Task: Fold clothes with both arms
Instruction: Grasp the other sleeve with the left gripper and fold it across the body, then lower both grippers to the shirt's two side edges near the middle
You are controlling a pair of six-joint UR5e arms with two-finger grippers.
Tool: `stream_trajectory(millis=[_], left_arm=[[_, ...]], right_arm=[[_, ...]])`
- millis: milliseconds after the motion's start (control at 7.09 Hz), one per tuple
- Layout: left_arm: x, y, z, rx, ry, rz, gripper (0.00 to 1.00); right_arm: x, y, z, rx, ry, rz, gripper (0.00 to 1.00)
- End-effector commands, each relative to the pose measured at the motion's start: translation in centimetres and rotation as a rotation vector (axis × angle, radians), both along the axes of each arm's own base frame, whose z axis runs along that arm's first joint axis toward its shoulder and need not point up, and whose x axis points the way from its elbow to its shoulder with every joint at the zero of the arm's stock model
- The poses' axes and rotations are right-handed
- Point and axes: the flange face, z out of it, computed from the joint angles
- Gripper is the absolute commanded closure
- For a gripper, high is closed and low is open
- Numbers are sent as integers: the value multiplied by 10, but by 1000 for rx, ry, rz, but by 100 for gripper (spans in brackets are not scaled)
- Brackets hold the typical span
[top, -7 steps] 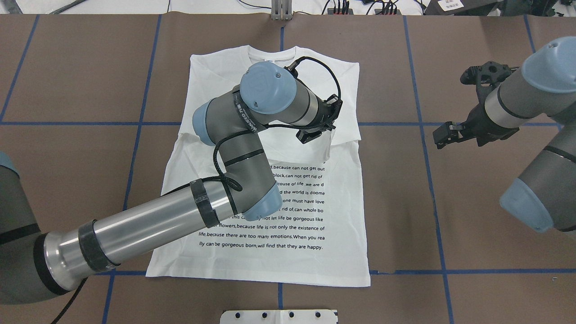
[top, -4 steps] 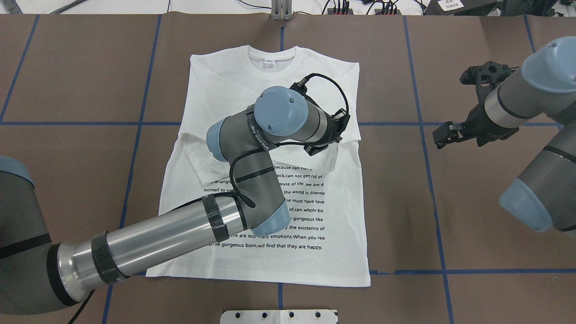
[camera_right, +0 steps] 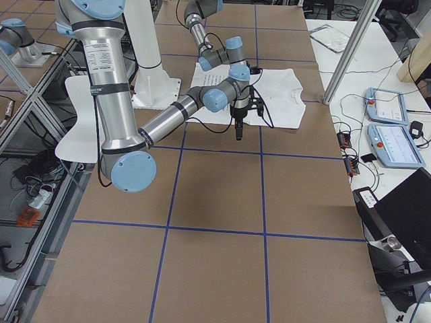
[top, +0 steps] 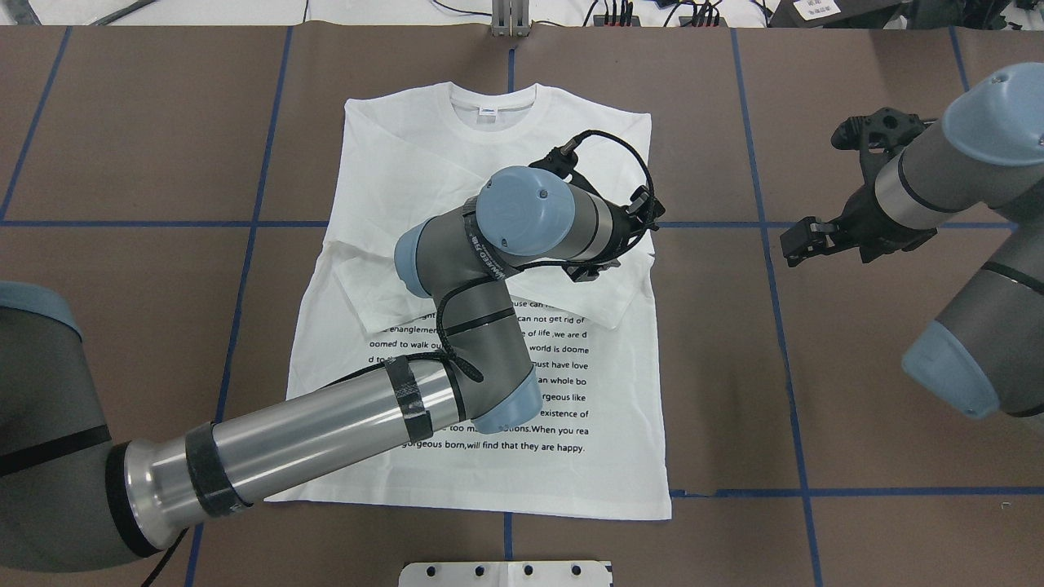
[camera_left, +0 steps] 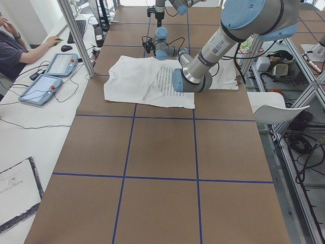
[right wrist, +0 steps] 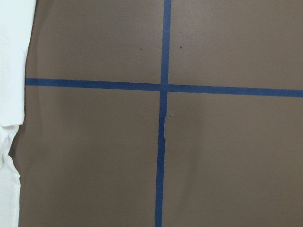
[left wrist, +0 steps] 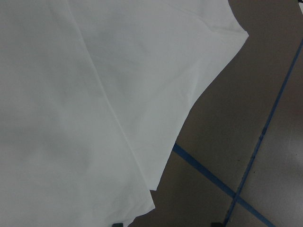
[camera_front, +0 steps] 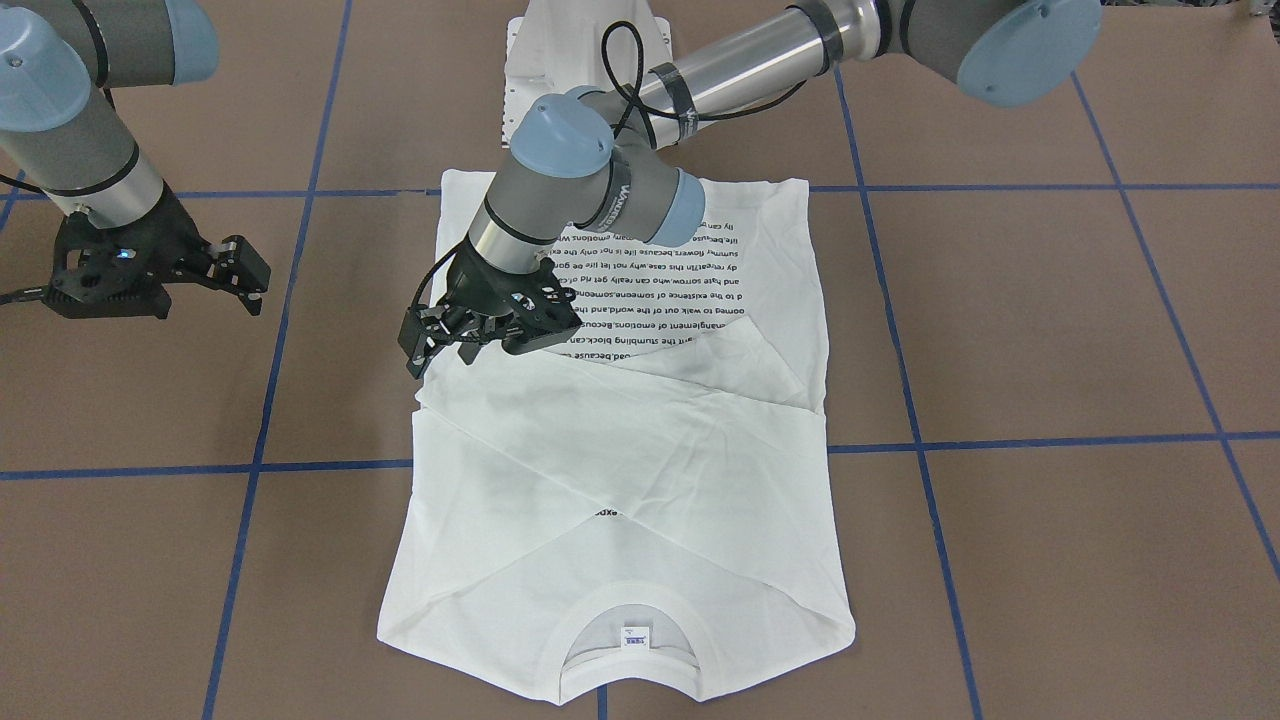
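Note:
The white T-shirt [top: 408, 163] lies flat on the brown table, neck [camera_front: 625, 610] at the far side from the robot and black text toward the near side. Both sleeves are folded across the chest and cross there [camera_front: 620, 450]. My left arm reaches over the shirt. Its gripper [top: 599, 265] [camera_front: 420, 350] hovers at the shirt's right-hand edge, open and holding nothing. The left wrist view shows plain cloth [left wrist: 71, 94] and its edge just below. My right gripper [top: 795, 244] [camera_front: 250, 280] hangs open over bare table, to the right of the shirt.
The white pedestal [top: 506, 573] [camera_front: 540, 50] stands at the near table edge. Blue tape lines [right wrist: 163, 88] grid the brown table [top: 856, 367]. Beside the table a person [camera_left: 10, 46] sits at a desk with tablets [camera_left: 51, 76]. An aluminium post [camera_right: 350, 47] rises at the far edge.
The left arm has swung right and slightly toward the robot, carrying its gripper from over the chest to the shirt's right edge. The right arm has barely moved.

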Motion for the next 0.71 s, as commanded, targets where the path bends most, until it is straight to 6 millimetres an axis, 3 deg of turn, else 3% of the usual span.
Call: stream_trajectory(millis=[0, 141, 282, 423, 564], left_arm=[[-39, 18, 36, 97, -60, 28, 1], [-71, 33, 51, 163, -157, 58, 1], [-111, 46, 61, 231, -250, 87, 1], [-150, 61, 77, 289, -313, 114, 1], [-194, 79, 95, 363, -340, 131, 1]], right_arm=[[-8, 3, -11, -11, -61, 63, 0], [-24, 14, -19, -27, -98, 88, 0], [-53, 34, -26, -44, -102, 121, 0], [-86, 62, -33, -28, -90, 149, 0], [-105, 88, -47, -46, -113, 168, 0]])
